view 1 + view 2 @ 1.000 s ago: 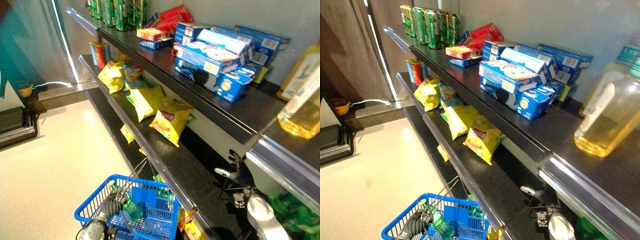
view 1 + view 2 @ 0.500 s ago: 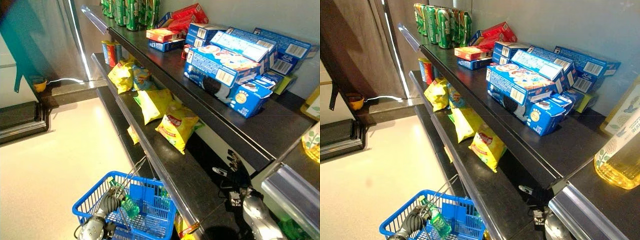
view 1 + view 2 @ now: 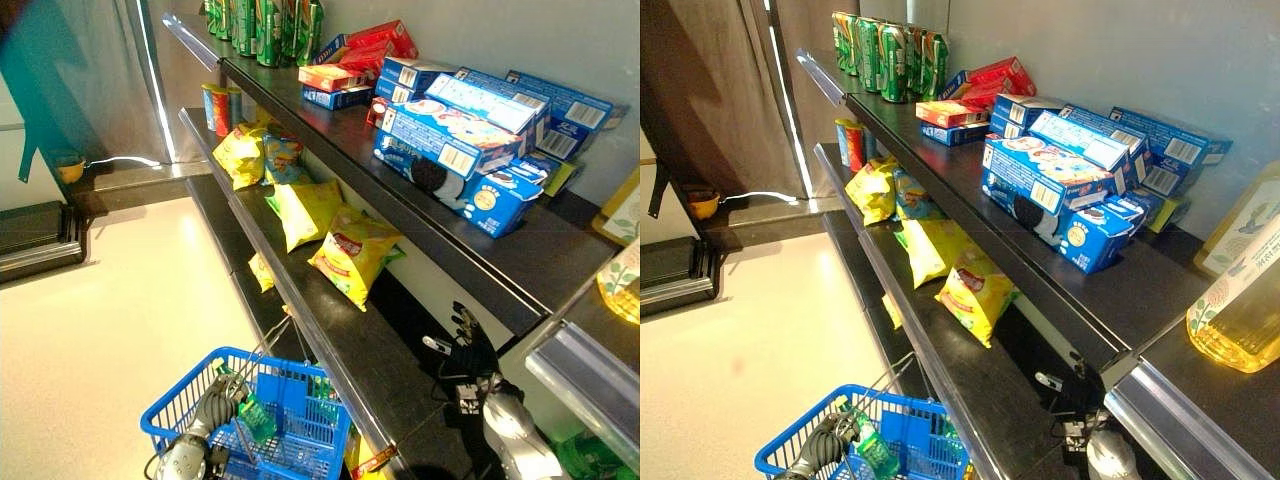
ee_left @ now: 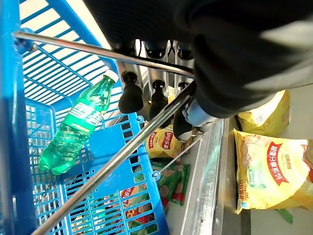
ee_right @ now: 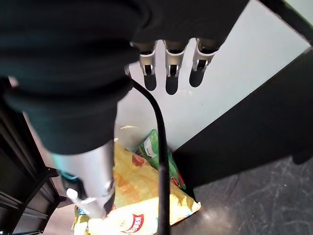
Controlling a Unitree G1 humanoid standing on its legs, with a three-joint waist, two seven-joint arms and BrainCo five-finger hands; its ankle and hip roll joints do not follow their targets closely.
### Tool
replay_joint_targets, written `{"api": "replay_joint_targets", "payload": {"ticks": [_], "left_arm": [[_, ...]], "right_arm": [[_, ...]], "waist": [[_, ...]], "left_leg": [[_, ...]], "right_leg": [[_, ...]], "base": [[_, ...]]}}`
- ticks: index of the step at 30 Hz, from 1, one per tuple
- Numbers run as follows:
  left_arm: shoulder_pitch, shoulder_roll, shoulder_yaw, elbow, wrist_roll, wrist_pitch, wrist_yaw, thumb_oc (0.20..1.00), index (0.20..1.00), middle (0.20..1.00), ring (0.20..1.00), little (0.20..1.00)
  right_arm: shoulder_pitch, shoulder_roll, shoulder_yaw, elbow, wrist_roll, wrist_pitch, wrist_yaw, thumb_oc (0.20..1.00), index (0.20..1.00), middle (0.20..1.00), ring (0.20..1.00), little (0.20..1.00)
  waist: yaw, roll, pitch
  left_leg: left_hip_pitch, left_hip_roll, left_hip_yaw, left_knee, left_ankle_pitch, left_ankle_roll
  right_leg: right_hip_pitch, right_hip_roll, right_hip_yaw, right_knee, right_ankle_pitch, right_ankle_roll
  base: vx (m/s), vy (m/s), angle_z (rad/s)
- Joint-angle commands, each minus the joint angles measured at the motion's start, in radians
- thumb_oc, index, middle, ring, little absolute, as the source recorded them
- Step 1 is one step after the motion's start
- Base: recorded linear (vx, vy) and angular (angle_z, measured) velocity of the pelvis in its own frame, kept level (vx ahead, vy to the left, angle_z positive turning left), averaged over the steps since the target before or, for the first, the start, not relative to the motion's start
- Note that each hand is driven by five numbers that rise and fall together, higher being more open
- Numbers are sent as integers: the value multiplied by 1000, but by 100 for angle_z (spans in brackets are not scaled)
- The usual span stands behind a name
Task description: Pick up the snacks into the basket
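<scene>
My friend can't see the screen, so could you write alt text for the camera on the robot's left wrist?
The robot's left hand curls its dark-tipped fingers round the thin metal wire handle of a blue plastic shopping basket. A green plastic soda bottle lies inside the basket, and yellow snack bags sit on the dark shelf beside it.

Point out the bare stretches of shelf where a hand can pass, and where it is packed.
Free: the black middle shelf from the nearest yellow crisp bag to the open right hand; also the top shelf's front strip beside the blue biscuit boxes. Crowded: the green cans and red boxes at the far end.
</scene>
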Motion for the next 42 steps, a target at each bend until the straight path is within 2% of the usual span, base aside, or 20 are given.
{"api": "replay_joint_targets", "payload": {"ticks": [1,4,8,9,10,11,13,15,16,18,21,23,25,26,27,30,31,37,40,42], "left_arm": [[-107,-12,58,-198,13,-174,21,200,200,200,200,200],[-98,-1,65,-209,12,-180,11,200,200,200,200,200],[-100,-9,71,-209,9,-178,5,200,200,200,200,200],[-119,-13,68,-211,-6,-178,3,200,200,200,200,200],[-120,-13,68,-211,-6,-177,3,200,200,200,200,200],[-121,-16,70,-213,-13,-178,-4,200,200,200,200,200],[-116,-6,76,-221,-18,-181,1,200,200,200,200,200],[-109,10,95,-233,-50,-179,23,200,200,200,200,200],[-109,10,96,-233,-50,-179,23,200,200,200,200,200],[-126,17,103,-231,-79,-181,34,200,200,200,200,200],[-161,27,95,-227,-95,-188,22,200,200,200,200,200],[-167,37,81,-231,-86,-191,10,200,200,200,200,200],[-177,70,75,-243,-66,-204,24,200,200,200,200,200],[-178,71,75,-243,-66,-204,24,200,200,200,200,200],[-173,90,84,-249,-52,-209,33,200,200,200,200,200],[-146,99,120,-274,-56,-212,22,200,200,200,200,200],[-134,90,125,-279,-51,-205,24,200,200,200,200,200],[-143,58,107,-262,-63,-199,16,200,200,200,200,200],[-164,70,84,-273,-83,-199,17,200,200,200,200,200],[-191,85,59,-281,-99,-212,16,200,200,200,200,200]], "right_arm": [[-69,-1,12,8,-12,-47,-15,1000,1000,1000,1000,1000],[-31,-17,-1,-11,1,-57,-3,1000,1000,1000,1000,1000],[15,-41,-38,-50,10,-64,-5,1000,1000,1000,1000,1000],[44,-57,-67,-77,26,-71,-10,1000,1000,1000,1000,1000],[44,-57,-68,-77,26,-71,-10,1000,1000,1000,1000,1000],[43,-64,-72,-71,26,-68,-13,1000,1000,1000,1000,1000],[30,-67,-70,-65,21,-66,-24,1000,1000,1000,1000,1000],[23,-63,-74,-42,41,-64,-37,1000,1000,1000,1000,1000],[22,-63,-73,-41,42,-64,-37,1000,1000,1000,1000,1000],[13,-76,-71,-30,47,-61,-47,1000,1000,1000,1000,1000],[14,-90,-85,-33,51,-56,-38,1000,1000,1000,1000,1000],[12,-109,-87,-57,9,-39,-31,1000,1000,1000,1000,1000],[-68,-85,-88,3,46,-48,-73,1000,1000,1000,1000,1000],[-70,-85,-88,5,46,-49,-73,1000,1000,1000,1000,1000],[-104,-70,-75,24,64,-52,-80,1000,1000,1000,1000,1000],[-107,-64,-68,36,97,-61,-61,1000,1000,1000,1000,1000],[-116,-44,-67,52,139,-69,-66,1000,1000,1000,1000,1000],[-129,-52,-69,115,143,-55,-75,1000,1000,1000,1000,1000],[-184,-62,-69,167,164,-56,-95,1000,1000,1000,1000,1000],[-241,-89,-72,220,182,-56,-125,1000,1000,1000,1000,1000]], "waist": [[-5,18,-29],[12,12,-41],[14,16,-42],[-9,21,-24],[-10,21,-26],[-10,16,-18],[6,10,-10],[10,10,-19],[10,10,-19],[9,27,-16],[-9,49,-13],[-14,44,-6],[-3,32,23],[-1,32,22],[13,42,30],[6,50,19],[14,40,10],[11,49,19],[14,66,56],[11,89,85]], "left_leg": [[-10,-2,-33,72,-114,-50],[-46,-6,-91,67,-94,-75],[-91,-30,-123,136,-102,-100],[-132,4,-32,187,-101,-132],[-136,3,-33,186,-98,-132],[-154,47,-5,212,-100,-150],[-154,82,-58,219,-111,-162],[-164,219,-132,145,-34,-192],[-161,221,-133,138,-32,-193],[-170,285,-182,86,26,-213],[-164,256,-166,120,-26,-229],[-175,203,-140,158,-74,-211],[-185,168,-55,194,-118,-180],[-186,169,-52,193,-119,-180],[-170,181,-8,173,-121,-179],[-132,139,32,95,-85,-154],[-122,119,57,75,-79,-141],[-102,101,59,46,-82,-119],[-131,98,57,72,-95,-110],[-151,91,44,92,-109,-121]], "right_leg": [[-81,3,83,103,108,110],[-44,27,70,20,24,71],[-18,3,10,-45,11,51],[11,-15,-35,-89,9,48],[8,-15,-36,-92,12,48],[19,-24,-47,-111,12,49],[33,-29,-38,-116,14,51],[24,-59,-22,-90,0,72],[23,-58,-23,-87,-2,71],[18,-80,-6,-67,-14,86],[29,-155,5,-70,12,124],[9,-214,29,-77,76,146],[-69,-271,33,-105,245,140],[-73,-270,37,-104,245,140],[-101,-249,-23,-103,225,135],[-118,-119,-30,-46,117,114],[-102,-93,-69,-74,88,95],[-107,-88,-1,-77,94,103],[-180,-94,-9,52,85,111],[-212,-106,26,-6,85,111]], "base": [[-33,-81,22],[-17,-136,42],[25,-98,100],[-61,-14,91],[-94,1,118],[-53,34,112],[-26,77,75],[45,228,20],[56,282,23],[65,405,8],[45,458,-9],[-10,511,-5],[-156,538,-32],[-155,483,-71],[-31,364,-113],[32,506,-127],[35,326,-79],[13,87,-21],[-21,-16,0],[31,-106,9]]}}
